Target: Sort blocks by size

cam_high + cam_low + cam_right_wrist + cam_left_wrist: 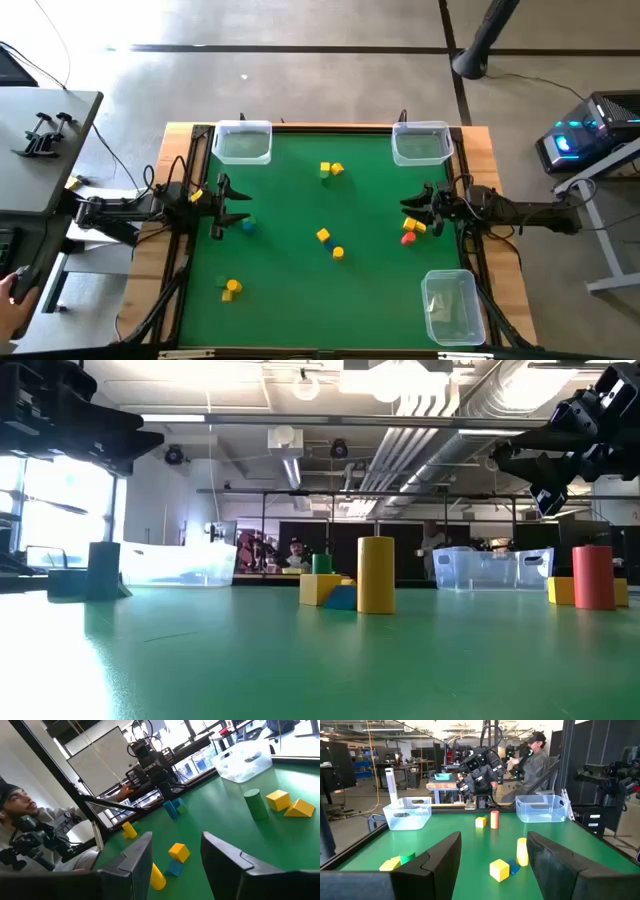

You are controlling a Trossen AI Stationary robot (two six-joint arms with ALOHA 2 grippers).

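Several blocks [330, 242] between both open tools

Three bins [243, 142] on the tabletop [300, 290]: one at each far corner, a third [449, 306] at the near right corner. Blocks [331, 169] scattered in small groups between them: three near the far middle, another three at the centre, one group at the near left, one just beside the left gripper [222, 207], one just beside the right gripper [418, 207]. Grippers raised at opposite side edges, facing each other, jaws apart, holding nothing.
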